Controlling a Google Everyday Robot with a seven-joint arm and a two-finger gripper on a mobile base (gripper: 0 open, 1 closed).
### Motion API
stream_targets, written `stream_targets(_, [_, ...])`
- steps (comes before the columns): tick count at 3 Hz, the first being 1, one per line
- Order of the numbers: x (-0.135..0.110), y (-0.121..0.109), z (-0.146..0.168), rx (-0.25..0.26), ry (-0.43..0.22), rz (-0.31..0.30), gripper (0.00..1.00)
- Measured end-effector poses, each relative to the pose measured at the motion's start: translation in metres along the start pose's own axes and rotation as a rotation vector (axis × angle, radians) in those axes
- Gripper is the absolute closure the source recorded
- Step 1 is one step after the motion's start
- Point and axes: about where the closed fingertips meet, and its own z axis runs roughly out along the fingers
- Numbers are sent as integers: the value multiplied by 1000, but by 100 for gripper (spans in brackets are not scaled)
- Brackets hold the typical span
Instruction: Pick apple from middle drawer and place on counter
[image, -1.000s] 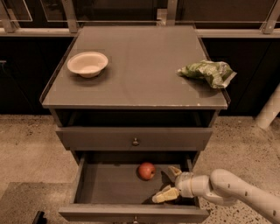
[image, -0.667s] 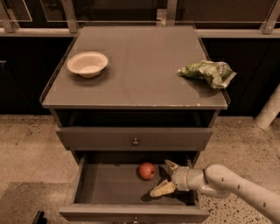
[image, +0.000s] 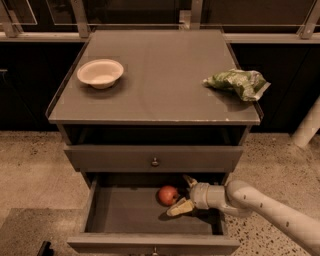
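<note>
The hand (image: 179, 196) is seen low inside the open middle drawer (image: 125, 212), its fingers spread wide with nothing held. The apple (image: 168, 195) is found just ahead of the fingertips, toward the drawer's centre, on its floor, well below the counter (image: 160, 85).

One camera, high in front of the counter (image: 150, 100), looks down, fairly near. Gripper (image: 182, 194) sits low in frame, spread, inside the middle drawer (image: 125, 217).

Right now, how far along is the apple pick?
Done: the middle drawer is pulled open. In hand: the gripper is inside it, open, just beside the apple, not closed on it. Left: grasp, lift, place on the counter.
</note>
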Motion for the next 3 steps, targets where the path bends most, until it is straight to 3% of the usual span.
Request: stream_targets(3, [18, 9, 28, 63, -41, 59, 0])
